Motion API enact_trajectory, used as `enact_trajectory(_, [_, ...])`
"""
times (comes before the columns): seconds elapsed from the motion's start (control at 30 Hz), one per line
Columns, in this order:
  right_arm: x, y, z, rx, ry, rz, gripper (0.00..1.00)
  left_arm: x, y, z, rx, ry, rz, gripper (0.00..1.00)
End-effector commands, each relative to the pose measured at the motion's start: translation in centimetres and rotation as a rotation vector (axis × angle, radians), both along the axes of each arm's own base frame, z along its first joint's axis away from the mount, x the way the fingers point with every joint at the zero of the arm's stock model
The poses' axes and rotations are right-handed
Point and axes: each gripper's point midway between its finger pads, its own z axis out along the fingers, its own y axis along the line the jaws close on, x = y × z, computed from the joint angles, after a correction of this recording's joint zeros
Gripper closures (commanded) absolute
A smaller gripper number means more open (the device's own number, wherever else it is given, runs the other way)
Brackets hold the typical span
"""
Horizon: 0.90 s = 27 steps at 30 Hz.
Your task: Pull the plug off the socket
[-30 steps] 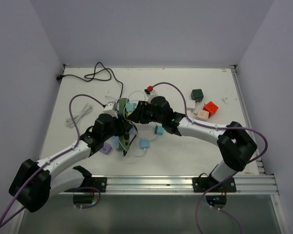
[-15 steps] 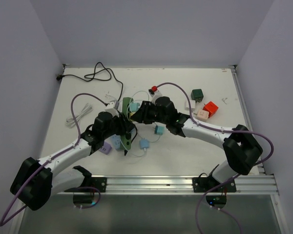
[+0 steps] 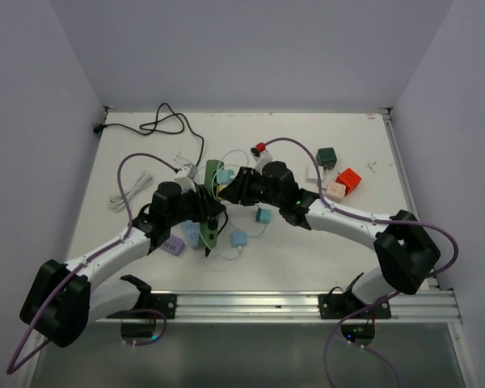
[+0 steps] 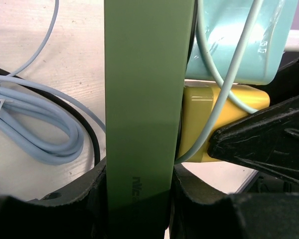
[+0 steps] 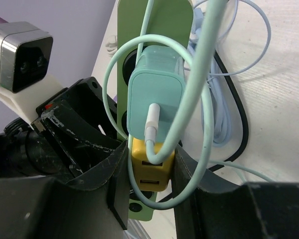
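1. Sage green power-strip socket (image 3: 211,202), long smooth plastic, lies centre-left in the top view, clamped edgewise between the closed fingers of the left claw (image 4: 138,199). Its slick sides may slide through.
2. Boxy glossy yellow plastic plug (image 4: 217,124), seated in it, is pinched by the closed right claw (image 5: 148,172). The teal adapter (image 5: 154,94) has a looped rubbery cable (image 5: 199,59) that could snag.
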Motion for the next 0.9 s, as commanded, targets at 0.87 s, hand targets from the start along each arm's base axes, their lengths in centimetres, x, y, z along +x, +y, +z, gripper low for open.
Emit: enact_trajectory(0.87, [2.9, -3.9, 3.3, 0.064, -0.068, -0.139, 1.0, 2.5, 10.9, -4.2, 0.191, 0.087, 0.448, 1.0])
